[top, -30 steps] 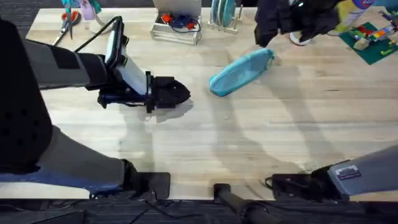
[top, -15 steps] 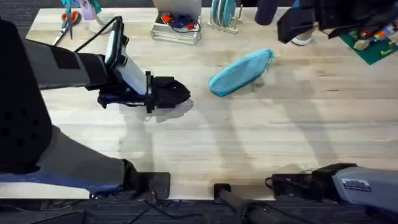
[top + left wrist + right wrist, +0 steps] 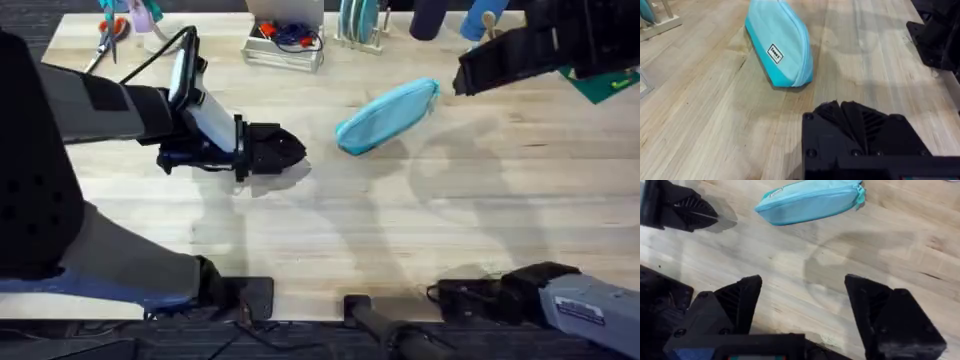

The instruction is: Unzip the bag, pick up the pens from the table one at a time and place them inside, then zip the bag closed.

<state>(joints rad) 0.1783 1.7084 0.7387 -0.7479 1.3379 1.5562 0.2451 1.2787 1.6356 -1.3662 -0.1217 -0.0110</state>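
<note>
Since the pencil pouch [image 3: 388, 116] looks zipped shut on the desk [image 3: 420, 230], it's in neither gripper: left gripper [image 3: 292, 149] closed together, right gripper [image 3: 802, 305] spread apart nearby.

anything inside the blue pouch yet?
Cannot tell. The light blue fabric pencil pouch lies zipped shut on the pale wooden table, its pull at one end, so the contents are hidden.

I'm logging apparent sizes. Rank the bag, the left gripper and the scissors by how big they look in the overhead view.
1. The bag, largest, lying zipped on the table.
2. The left gripper, its shut black fingers somewhat smaller; it may sit nearer the camera, so this is unsure.
3. The scissors, smallest, at the far left corner.
</note>
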